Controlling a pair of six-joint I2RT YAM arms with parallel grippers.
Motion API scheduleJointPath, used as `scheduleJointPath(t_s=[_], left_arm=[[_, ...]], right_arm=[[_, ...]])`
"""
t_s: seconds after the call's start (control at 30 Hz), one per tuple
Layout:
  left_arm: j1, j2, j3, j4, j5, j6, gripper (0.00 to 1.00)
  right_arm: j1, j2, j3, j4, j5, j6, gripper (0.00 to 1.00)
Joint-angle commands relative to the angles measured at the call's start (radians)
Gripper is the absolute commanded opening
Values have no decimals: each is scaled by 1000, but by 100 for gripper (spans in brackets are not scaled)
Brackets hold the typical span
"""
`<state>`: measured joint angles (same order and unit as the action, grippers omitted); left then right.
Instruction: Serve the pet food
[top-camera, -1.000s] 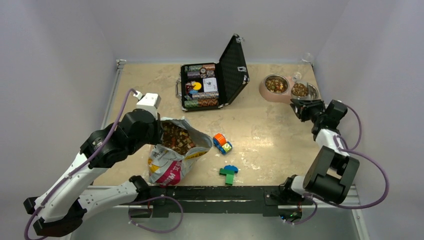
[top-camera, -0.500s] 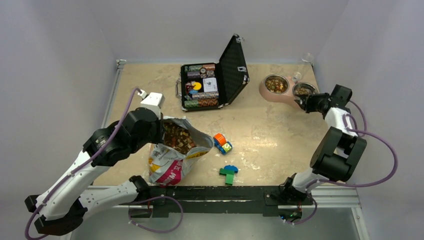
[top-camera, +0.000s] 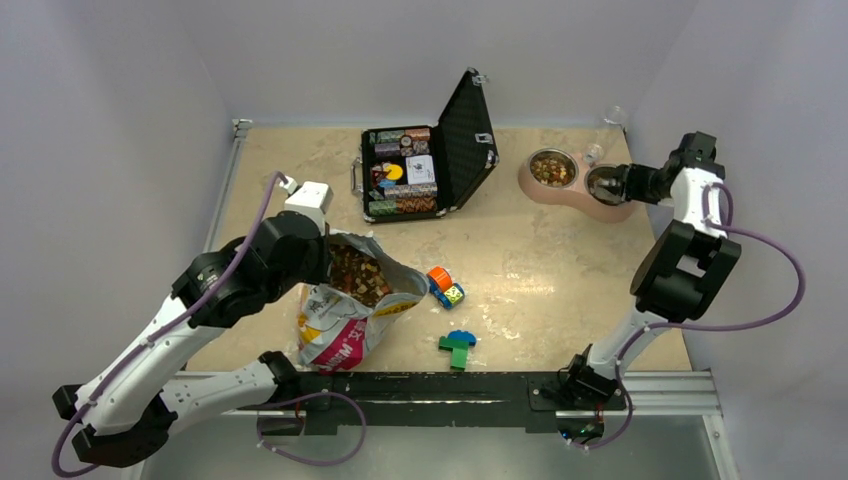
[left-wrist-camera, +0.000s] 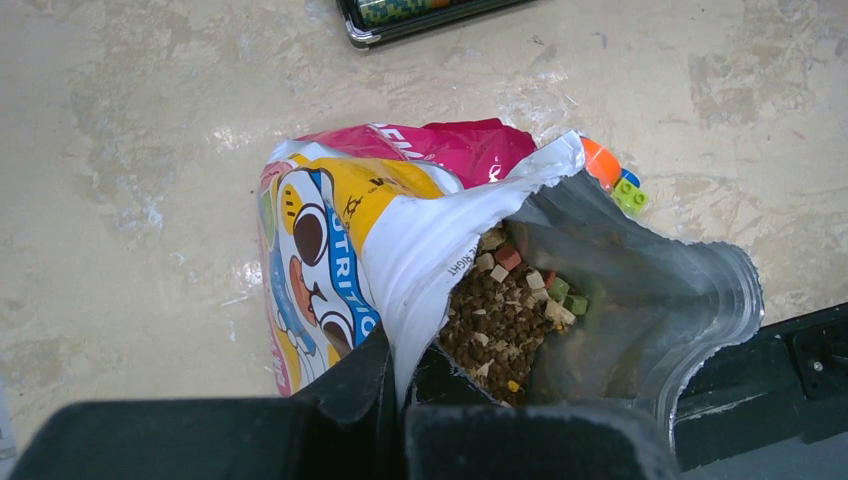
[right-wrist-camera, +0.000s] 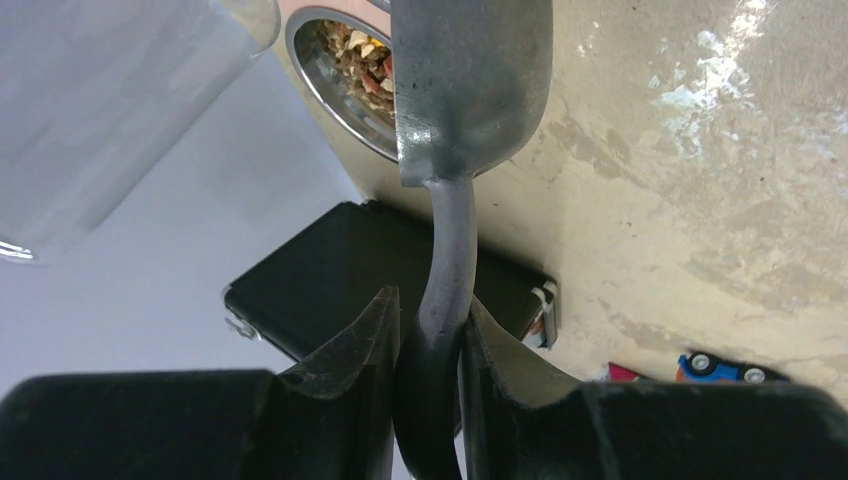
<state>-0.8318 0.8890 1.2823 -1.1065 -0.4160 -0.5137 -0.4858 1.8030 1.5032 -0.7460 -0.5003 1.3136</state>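
The pet food (left-wrist-camera: 505, 320) fills an open pink-and-yellow bag (left-wrist-camera: 330, 230) lying at the near left of the table (top-camera: 352, 275). My left gripper (left-wrist-camera: 400, 385) is shut on the bag's torn white rim and holds the mouth open. My right gripper (right-wrist-camera: 430, 320) is shut on the dark handle of a grey metal scoop (right-wrist-camera: 470, 80). The scoop (top-camera: 605, 182) hangs with its back showing over the right cup of a pink double bowl (top-camera: 570, 195). Kibble lies in the left cup (top-camera: 552, 168), seen also in the right wrist view (right-wrist-camera: 350, 60).
An open black case of poker chips (top-camera: 425, 165) stands at the back middle. A small toy car (top-camera: 445, 287) and green-blue blocks (top-camera: 458, 345) lie right of the bag. A clear cup (top-camera: 615, 115) sits behind the bowl, close to the right wall.
My right arm has swung back along the right wall, and the scoop has tipped above the right cup. The left arm and the bag have barely moved.
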Motion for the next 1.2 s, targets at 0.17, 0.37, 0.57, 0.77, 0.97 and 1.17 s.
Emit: scheduleJointPath(t_s=[0.17, 0.37, 0.57, 0.77, 0.97, 1.17], left_arm=[[7, 20, 86, 174, -105, -12, 0], [8, 34, 94, 171, -111, -23, 0], [8, 36, 98, 168, -108, -24, 0], [8, 33, 103, 168, -118, -20, 0], [8, 15, 100, 150, -117, -32, 0], [8, 7, 94, 142, -115, -37, 0]], right_arm=[[-5, 98, 320, -270, 27, 81, 0], [-5, 99, 368, -306, 47, 137, 0], [-6, 90, 370, -359, 55, 138, 0], [-4, 68, 331, -351, 35, 143, 0], [-5, -24, 187, -213, 77, 162, 0], [-4, -74, 121, -153, 114, 174, 0]])
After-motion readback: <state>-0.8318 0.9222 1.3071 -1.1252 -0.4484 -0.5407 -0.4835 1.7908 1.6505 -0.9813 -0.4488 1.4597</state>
